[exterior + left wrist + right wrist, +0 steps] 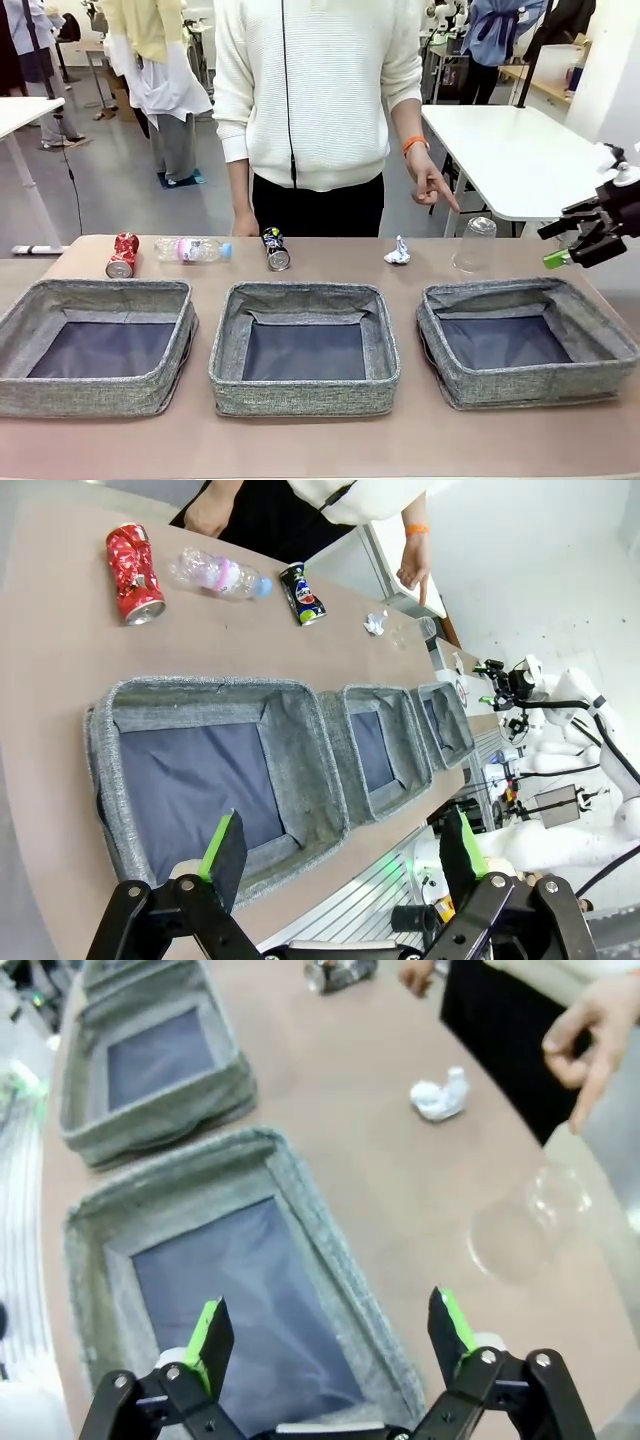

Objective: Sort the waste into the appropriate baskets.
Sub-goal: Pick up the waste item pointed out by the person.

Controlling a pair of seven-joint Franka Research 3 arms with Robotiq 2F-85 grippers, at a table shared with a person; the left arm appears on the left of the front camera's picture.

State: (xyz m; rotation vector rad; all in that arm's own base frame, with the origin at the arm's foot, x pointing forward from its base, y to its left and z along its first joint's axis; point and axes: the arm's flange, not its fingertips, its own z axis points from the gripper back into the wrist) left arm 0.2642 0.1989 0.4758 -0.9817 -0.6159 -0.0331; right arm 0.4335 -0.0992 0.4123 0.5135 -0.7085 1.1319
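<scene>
The sorting has not begun, as I judge it: all three baskets show bare dark bottoms, and every piece of waste lies on the table (320,440) in a row at the far side. I take the middle basket (300,292) as the mark. The left basket (100,290) stands just beside it on the left, and the left gripper (342,840) hangs off to the left of that basket, jaws wide, holding nothing. Behind and far left of the middle basket lies the crushed red can (122,255), then the clear bottle (193,249) on its side. The dark printed can (275,249) lies just behind its far rim. Behind and to its right come the white paper wad (397,252) and the clear plastic cup (475,244), with a person's hand (435,185) pointing down above them. The right basket (520,292) stands just right of the middle one. Farthest right hovers the right gripper (575,240) – wide open, empty, near the cup. The next move is probably a first pick there: bring the fingers to either side of the cup or wad and close gently – thin plastic may slip.
</scene>
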